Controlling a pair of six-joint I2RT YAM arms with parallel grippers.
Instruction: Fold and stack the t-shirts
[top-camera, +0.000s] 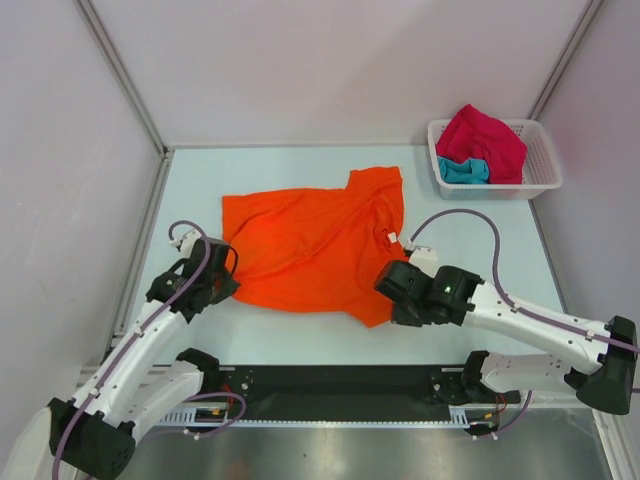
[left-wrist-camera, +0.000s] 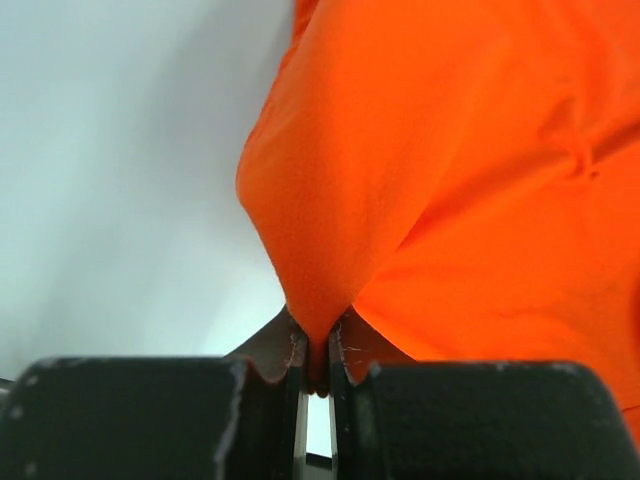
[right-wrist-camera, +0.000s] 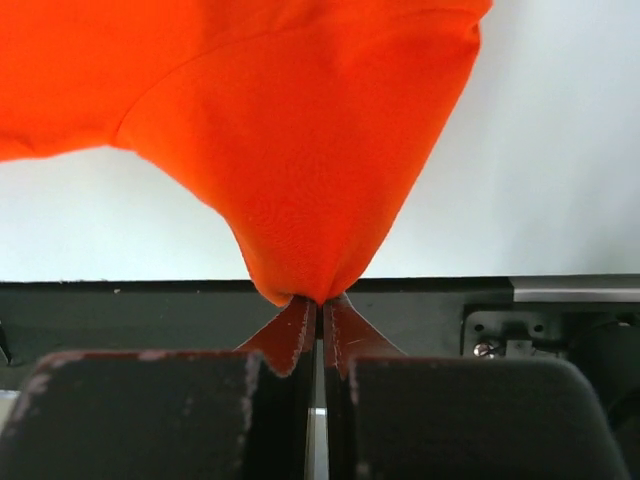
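Orange shirt (top-camera: 315, 250) lies rumpled mid-tabletop (top-camera: 280, 170), left hand (left-wrist-camera: 318, 345) pinched shut on its near-left edge, right hand (right-wrist-camera: 320, 305) pinched shut on its near-right corner, cloth drawn to a peak at each grip; pink shirt (top-camera: 485, 135) and teal shirt (top-camera: 462, 172) bunched in basket (top-camera: 545, 165), far right.

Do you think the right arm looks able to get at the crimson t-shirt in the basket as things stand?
Probably not yet: its end effector is shut on a corner of the orange t-shirt, though nothing stands between it and the basket.
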